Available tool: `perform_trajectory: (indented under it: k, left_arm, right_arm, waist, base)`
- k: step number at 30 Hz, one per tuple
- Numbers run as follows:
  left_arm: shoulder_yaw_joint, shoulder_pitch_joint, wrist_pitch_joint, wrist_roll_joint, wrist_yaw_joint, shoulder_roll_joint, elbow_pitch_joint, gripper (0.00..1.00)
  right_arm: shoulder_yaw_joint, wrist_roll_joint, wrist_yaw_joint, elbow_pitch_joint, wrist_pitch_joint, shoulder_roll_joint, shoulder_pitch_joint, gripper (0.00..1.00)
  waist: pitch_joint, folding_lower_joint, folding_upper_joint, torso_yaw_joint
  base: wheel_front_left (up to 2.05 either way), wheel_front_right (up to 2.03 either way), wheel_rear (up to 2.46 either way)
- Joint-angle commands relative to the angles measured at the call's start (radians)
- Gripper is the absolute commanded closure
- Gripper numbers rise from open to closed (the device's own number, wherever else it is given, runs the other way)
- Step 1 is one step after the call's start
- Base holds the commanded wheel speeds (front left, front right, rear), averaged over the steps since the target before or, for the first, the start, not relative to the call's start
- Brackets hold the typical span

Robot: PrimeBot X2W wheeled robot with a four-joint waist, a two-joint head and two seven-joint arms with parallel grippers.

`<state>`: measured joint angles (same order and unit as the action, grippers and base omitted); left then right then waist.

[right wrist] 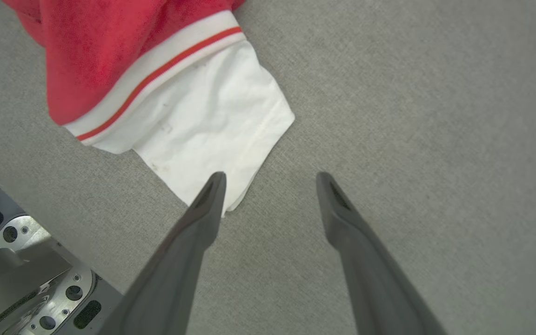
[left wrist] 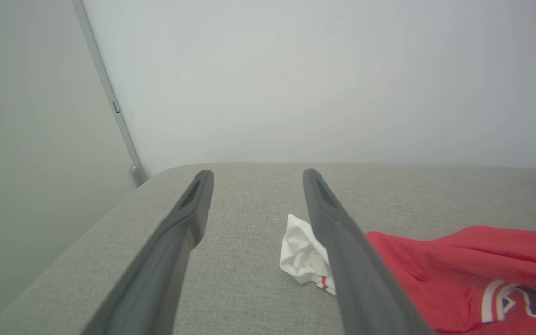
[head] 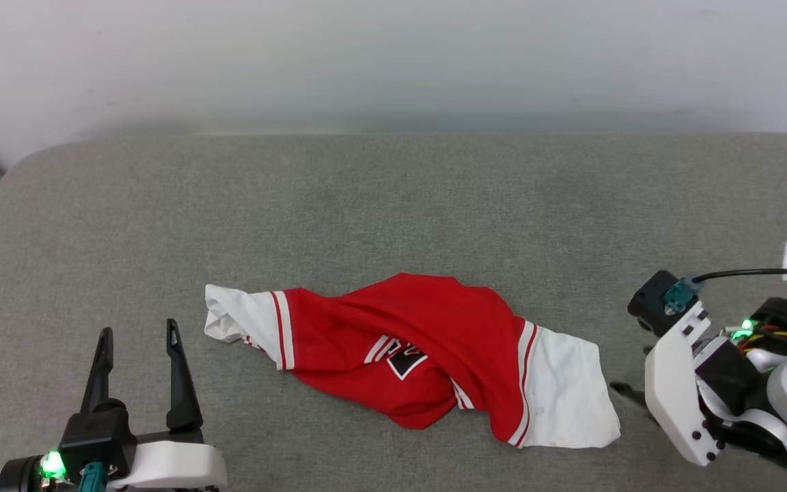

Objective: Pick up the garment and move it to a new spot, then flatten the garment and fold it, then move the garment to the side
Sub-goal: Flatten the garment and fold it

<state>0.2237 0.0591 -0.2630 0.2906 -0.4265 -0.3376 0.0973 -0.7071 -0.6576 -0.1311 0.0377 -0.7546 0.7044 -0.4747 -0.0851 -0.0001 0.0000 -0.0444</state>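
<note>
Right wrist view puts my right gripper [right wrist: 271,177] over the table [right wrist: 412,139], one fingertip at the corner of a white sleeve [right wrist: 203,125]; whether it touches, I cannot tell. To lift cleanly, I judge I should pinch that sleeve well past its hem. I'd take the far sleeve [left wrist: 303,251] with the left gripper [left wrist: 257,173] so the cloth rises evenly. Both grippers are spread wide and hold nothing. The left one is held well above the table, to the left of its sleeve. The garment [head: 393,328] lies crumpled mid-table between them, chest lettering half buried in folds.
</note>
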Motion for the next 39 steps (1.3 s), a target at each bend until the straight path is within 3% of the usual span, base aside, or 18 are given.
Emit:
perform_trajectory:
  k: [1, 4, 5, 9, 14, 15, 16, 17, 18, 20, 23, 31, 35, 39]
  left_arm:
    - [-0.017, 0.006, -0.002, -0.017, 0.016, 0.016, 0.002, 0.00]
    - [-0.046, -0.011, -0.002, -0.053, 0.057, 0.054, -0.004, 0.00]
    - [-0.068, -0.025, -0.002, -0.086, 0.092, 0.086, -0.011, 0.00]
    - [-0.092, -0.032, -0.002, -0.120, 0.130, 0.120, -0.021, 0.00]
    - [-0.121, -0.027, -0.002, -0.145, 0.160, 0.147, -0.031, 0.00]
    - [-0.129, -0.024, -0.002, -0.152, 0.164, 0.151, -0.031, 0.00]
    - [-0.137, -0.019, -0.002, -0.157, 0.170, 0.155, -0.034, 0.00]
    - [-0.145, -0.014, -0.002, -0.160, 0.177, 0.160, -0.038, 0.00]
    - [-0.163, 0.000, -0.002, -0.174, 0.192, 0.175, -0.047, 0.00]
    - [-0.181, 0.013, -0.002, -0.184, 0.206, 0.183, -0.051, 0.00]
    - [-0.191, 0.022, -0.002, -0.193, 0.214, 0.189, -0.056, 0.00]
    - [-0.216, 0.048, -0.002, -0.212, 0.247, 0.212, -0.070, 0.00]
    - [-0.222, 0.051, -0.002, -0.220, 0.261, 0.219, -0.084, 0.00]
    - [-0.228, 0.046, -0.002, -0.228, 0.273, 0.226, -0.095, 0.00]
  right_arm:
    - [-0.025, -0.023, 0.001, 0.021, -0.022, -0.001, -0.022, 0.00]
    - [-0.089, -0.058, 0.001, 0.090, -0.050, -0.022, -0.037, 0.00]
    - [-0.144, -0.075, 0.001, 0.176, -0.031, -0.057, -0.034, 0.00]
    - [-0.226, -0.103, 0.000, 0.290, 0.023, -0.126, 0.008, 0.00]
    - [-0.305, -0.115, -0.002, 0.347, 0.099, -0.154, 0.007, 0.00]
    - [-0.311, -0.115, -0.002, 0.349, 0.129, -0.153, -0.007, 0.55]
    - [-0.313, -0.119, -0.002, 0.352, 0.157, -0.148, -0.022, 0.97]
    - [-0.315, -0.125, -0.002, 0.350, 0.185, -0.139, -0.038, 1.00]
    - [-0.295, -0.138, -0.001, 0.333, 0.270, -0.092, -0.081, 1.00]
    - [-0.272, -0.152, 0.001, 0.294, 0.332, -0.033, -0.104, 1.00]
    - [-0.257, -0.164, 0.001, 0.257, 0.357, 0.006, -0.095, 1.00]
    - [-0.158, -0.224, 0.001, 0.186, 0.347, 0.186, 0.051, 1.00]
    - [-0.124, -0.247, 0.001, 0.250, 0.331, 0.210, 0.170, 1.00]
    - [-0.101, -0.254, 0.001, 0.355, 0.336, 0.166, 0.263, 1.00]
  waist:
    - [-0.017, 0.0001, 0.0000, -0.012]
    - [-0.040, 0.0001, 0.0000, -0.029]
    - [-0.058, 0.0001, 0.0000, -0.041]
    - [-0.071, 0.0001, 0.0000, -0.049]
    - [-0.069, 0.0001, 0.0000, -0.041]
    - [-0.065, 0.0001, 0.0000, -0.036]
    - [-0.060, 0.0001, 0.0000, -0.031]
    - [-0.055, 0.0001, 0.0000, -0.027]
    - [-0.032, 0.0001, 0.0000, -0.015]
    - [-0.009, 0.0001, 0.0000, -0.004]
    - [0.006, 0.0001, 0.0000, 0.000]
    - [0.026, 0.0001, 0.0000, 0.015]
    - [0.026, 0.0001, 0.0000, 0.011]
    - [0.020, 0.0001, 0.0000, 0.005]
  base:
    - [0.00, 0.00, 0.00]
    - [0.00, 0.00, 0.00]
    - [0.00, 0.00, 0.00]
    - [0.00, 0.00, 0.00]
    - [0.00, 0.00, 0.00]
    - [0.00, 0.00, 0.00]
    - [0.00, 0.00, 0.00]
    - [0.00, 0.00, 0.00]
    - [0.00, 0.00, 0.00]
    - [0.00, 0.00, 0.00]
    - [0.00, 0.00, 0.00]
    - [0.00, 0.00, 0.00]
    - [0.00, 0.00, 0.00]
    - [0.00, 0.00, 0.00]
